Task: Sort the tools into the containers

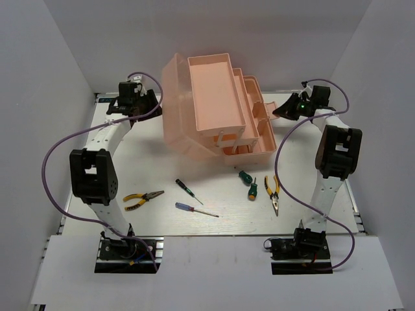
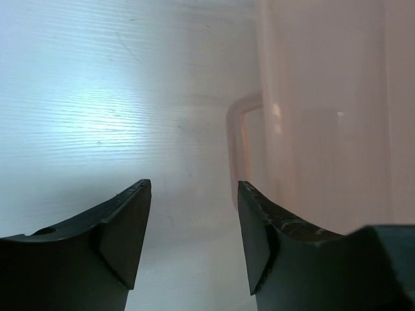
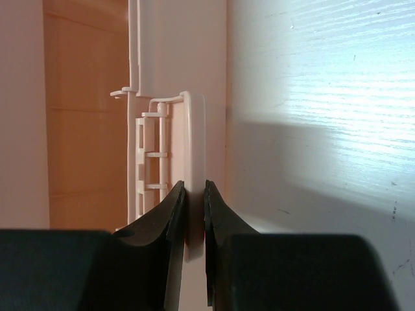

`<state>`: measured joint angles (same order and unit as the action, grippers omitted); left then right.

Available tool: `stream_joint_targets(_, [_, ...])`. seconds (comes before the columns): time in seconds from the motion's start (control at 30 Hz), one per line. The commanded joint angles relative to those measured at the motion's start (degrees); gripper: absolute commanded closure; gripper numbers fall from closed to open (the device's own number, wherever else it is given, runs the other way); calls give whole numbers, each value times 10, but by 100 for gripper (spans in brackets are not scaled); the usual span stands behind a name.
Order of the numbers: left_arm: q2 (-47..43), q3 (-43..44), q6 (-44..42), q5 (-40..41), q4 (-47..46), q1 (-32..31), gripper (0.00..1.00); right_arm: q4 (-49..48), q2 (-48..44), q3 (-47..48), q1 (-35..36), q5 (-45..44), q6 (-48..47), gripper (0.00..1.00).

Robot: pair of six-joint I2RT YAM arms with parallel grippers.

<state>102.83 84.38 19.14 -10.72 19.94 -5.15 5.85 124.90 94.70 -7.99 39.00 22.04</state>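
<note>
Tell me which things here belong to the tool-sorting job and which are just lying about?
Belong: left pliers, right pliers, far green screwdriver, near green screwdriver, black-green screwdriver, blue-red screwdriver, pink toolbox.
Just there: purple cables.

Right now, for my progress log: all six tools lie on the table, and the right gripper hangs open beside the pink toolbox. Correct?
Not quite. The right gripper is not open: it is shut on a thin edge of the toolbox, as the right wrist view shows. The rest stands.
</note>
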Motion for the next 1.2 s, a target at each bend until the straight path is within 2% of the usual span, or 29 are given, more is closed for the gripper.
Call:
stream_joint_targets(0.0, [-26,5,-6,-6,5,11,33,-6,-26,-14,-12,-39,-22,100])
stream_joint_targets(0.27, [-26,-11,-6,-18,12,66,31,-7,-24,-18,-11,-37,-22,100])
stream_joint_targets(0.43, [-44,-21,-1,-24,12,79,31,-8,-25,-25,-13,-35,-17,100])
stream_joint_targets(0.6, [-100,-70,16,-24,-2,84,31,-12,-39,-50,-12,-33,-21,100])
stream_joint_targets(0.83, [-213,-160,33,-38,-39,84,25,-16,-57,-84,-11,-33,-23,100])
stream_joint_targets(1.0, [-239,-183,43,-57,-39,84,25,-13,-60,-89,-6,2,-16,100])
stream_joint_targets(1.03, [-239,-188,43,-57,-39,84,25,-12,-62,-89,-7,5,-15,96])
stream_joint_targets(1.07, [-245,-188,43,-57,-39,84,25,-10,-62,-86,-7,8,-13,84])
stream_joint_targets(1.13, [-252,-193,43,-62,-39,79,25,-10,-63,-86,-9,3,-11,71])
stream_joint_targets(1.17, [-260,-193,43,-62,-39,79,25,-12,-65,-81,-10,2,-10,54])
